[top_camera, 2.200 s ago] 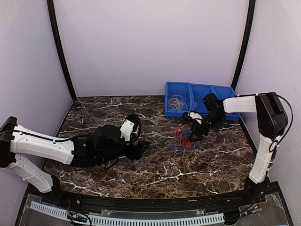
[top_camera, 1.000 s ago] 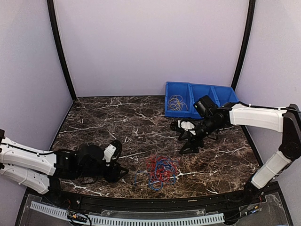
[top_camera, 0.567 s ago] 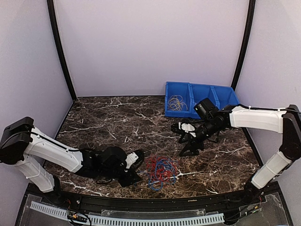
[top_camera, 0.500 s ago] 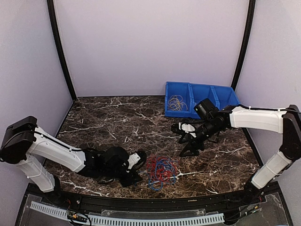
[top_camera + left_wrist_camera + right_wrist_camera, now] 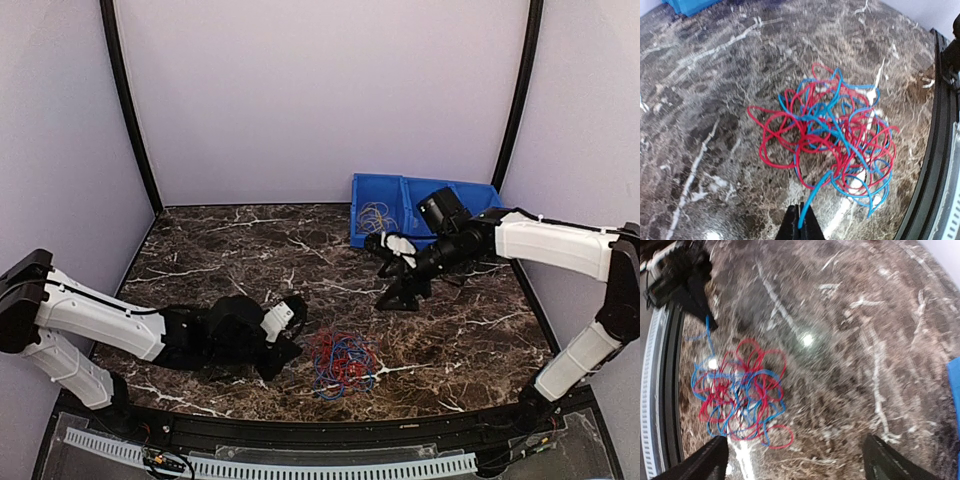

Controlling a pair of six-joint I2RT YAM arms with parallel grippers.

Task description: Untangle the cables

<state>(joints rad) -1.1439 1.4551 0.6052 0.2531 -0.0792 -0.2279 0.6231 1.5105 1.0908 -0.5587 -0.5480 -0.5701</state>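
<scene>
While the left hand (image 5: 800, 221) is pinching shut on one blue strand (image 5: 816, 191) at the clump's 9 o'clock edge, the cables (image 5: 341, 360) are lying as a red-and-blue tangle at the bench's (image 5: 220, 260) 6 o'clock. It's gripping a loose outer end, likely because that one should slide free without dragging the whole knot. Meanwhile the right hand (image 5: 393, 270) is hovering wide, holding nothing, at the clump's 1 o'clock and well apart from it, probably waiting to pin or take the rest. Some yellow loops (image 5: 375, 217) are sitting in the blue bin's (image 5: 470, 192) 9 o'clock compartment, so yellow is looking sorted
</scene>
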